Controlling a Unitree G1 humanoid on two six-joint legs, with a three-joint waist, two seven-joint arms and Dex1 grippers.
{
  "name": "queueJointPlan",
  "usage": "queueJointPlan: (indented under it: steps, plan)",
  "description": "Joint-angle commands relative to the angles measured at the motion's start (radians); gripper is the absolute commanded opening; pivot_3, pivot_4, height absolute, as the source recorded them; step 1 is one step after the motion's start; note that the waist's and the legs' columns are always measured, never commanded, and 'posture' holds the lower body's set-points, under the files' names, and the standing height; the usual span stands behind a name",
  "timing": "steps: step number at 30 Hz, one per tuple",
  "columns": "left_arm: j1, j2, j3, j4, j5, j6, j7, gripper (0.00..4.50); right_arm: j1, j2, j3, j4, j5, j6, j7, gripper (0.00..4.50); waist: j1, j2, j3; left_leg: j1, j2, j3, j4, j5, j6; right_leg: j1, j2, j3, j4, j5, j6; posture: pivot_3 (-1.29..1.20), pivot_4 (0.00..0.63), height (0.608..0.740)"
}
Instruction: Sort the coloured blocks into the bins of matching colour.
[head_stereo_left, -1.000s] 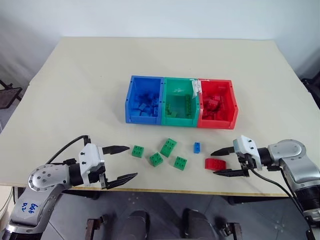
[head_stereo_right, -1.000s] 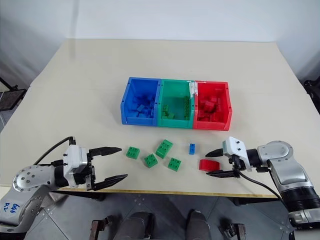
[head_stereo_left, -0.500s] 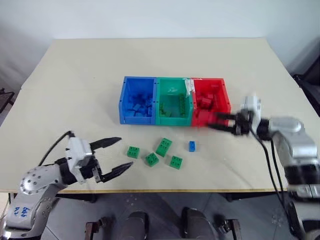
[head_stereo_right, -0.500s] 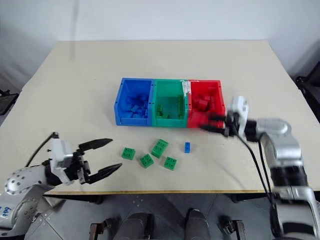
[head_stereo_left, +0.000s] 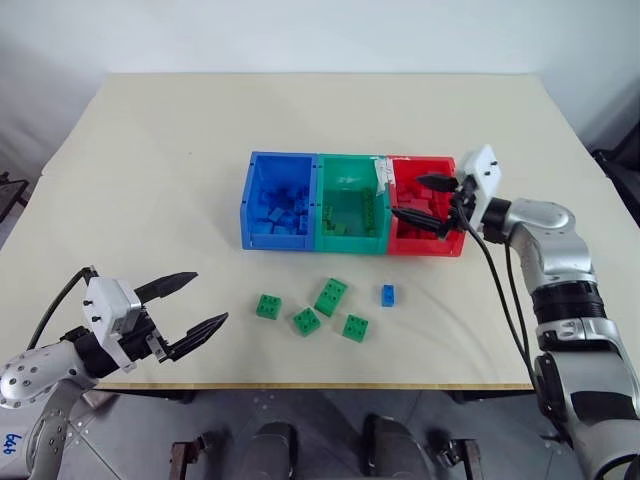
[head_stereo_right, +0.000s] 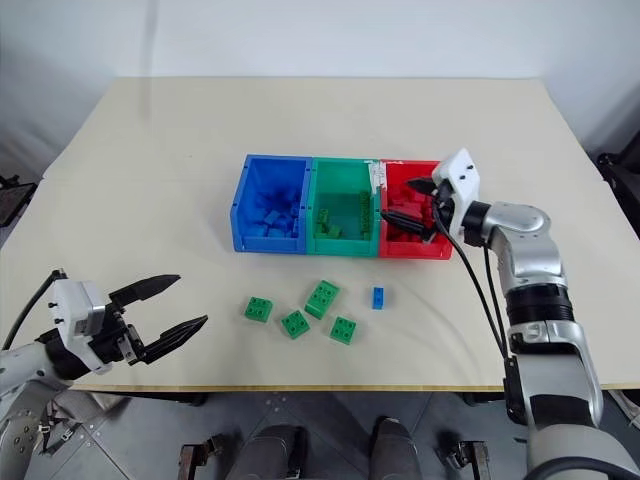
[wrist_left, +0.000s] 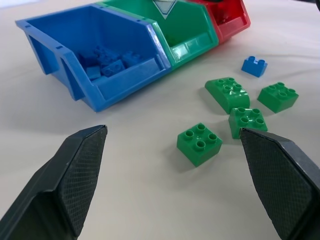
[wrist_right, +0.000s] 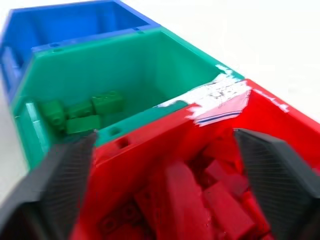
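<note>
Three joined bins stand mid-table: blue (head_stereo_left: 275, 238), green (head_stereo_left: 350, 243) and red (head_stereo_left: 428, 247), each with bricks of its own colour inside. My right gripper (head_stereo_left: 409, 198) hovers open over the red bin, with nothing between its fingers; red bricks (wrist_right: 220, 200) lie below it. In front of the bins, several green blocks (head_stereo_left: 333, 296) and one tiny blue block (head_stereo_left: 388, 294) lie loose on the table. My left gripper (head_stereo_left: 208, 298) is open and empty near the table's front left, a short way left of the nearest green block (wrist_left: 199, 143).
The beige table (head_stereo_left: 150, 180) reaches wide to the left, right and back of the bins. Its front edge (head_stereo_left: 330, 385) runs just below the loose blocks. A patch of white tape (wrist_right: 220, 97) marks the wall between the green and red bins.
My right gripper closed on the flat red block, lifted it off the table to the red bin and opened; the block is gone from the table. My left gripper drew back to the left.
</note>
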Motion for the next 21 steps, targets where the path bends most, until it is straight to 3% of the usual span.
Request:
queueJointPlan:
  steps: [1, 4, 10, 14, 21]
  plan:
    - [-0.042, 0.01, -0.043, -0.03, -0.007, 0.002, -0.013, 4.5, 0.099, -0.075, -0.088, -0.123, 0.087, -0.034, 0.11, 4.48, 0.004, 0.0, 0.0, 0.0, 0.0, 0.0, 0.0, 0.0, 0.0, 0.0, 0.0, 0.0, 0.0, 0.0, 0.0, 0.0, 0.15, 0.74]
    - [-0.097, 0.016, -0.12, -0.023, 0.013, 0.001, -0.04, 4.5, 0.265, -0.152, -0.162, -0.237, 0.168, -0.025, 0.223, 4.48, 0.014, 0.0, 0.0, 0.0, 0.0, 0.0, 0.0, 0.0, 0.0, 0.001, 0.0, 0.0, -0.001, 0.0, 0.0, 0.0, 0.15, 0.74]
    - [-0.187, 0.02, -0.23, 0.015, 0.036, 0.004, -0.094, 4.5, 0.522, -0.304, -0.168, -0.303, 0.129, -0.116, 0.377, 4.48, 0.016, 0.0, 0.0, 0.003, 0.001, 0.004, 0.0, 0.0, 0.0, 0.002, 0.0, 0.001, -0.001, 0.0, 0.001, 0.0, 0.15, 0.74]
    - [-0.217, 0.014, -0.258, 0.038, 0.062, -0.023, -0.111, 4.5, 0.532, -0.284, -0.14, -0.346, 0.149, -0.074, 0.367, 4.48, -0.008, 0.0, 0.0, 0.006, 0.004, 0.009, 0.001, 0.0, 0.0, 0.003, 0.0, 0.002, 0.0, 0.001, 0.002, 0.0, 0.15, 0.74]
    - [-0.142, 0.037, -0.209, 0.034, 0.062, -0.043, -0.139, 4.5, 0.429, -0.145, 0.077, -0.51, 0.079, 0.071, 0.245, 4.48, -0.008, 0.0, 0.0, 0.007, 0.014, 0.01, 0.003, -0.002, -0.006, 0.001, 0.012, 0.005, 0.0, 0.002, -0.003, 0.0, 0.15, 0.74]
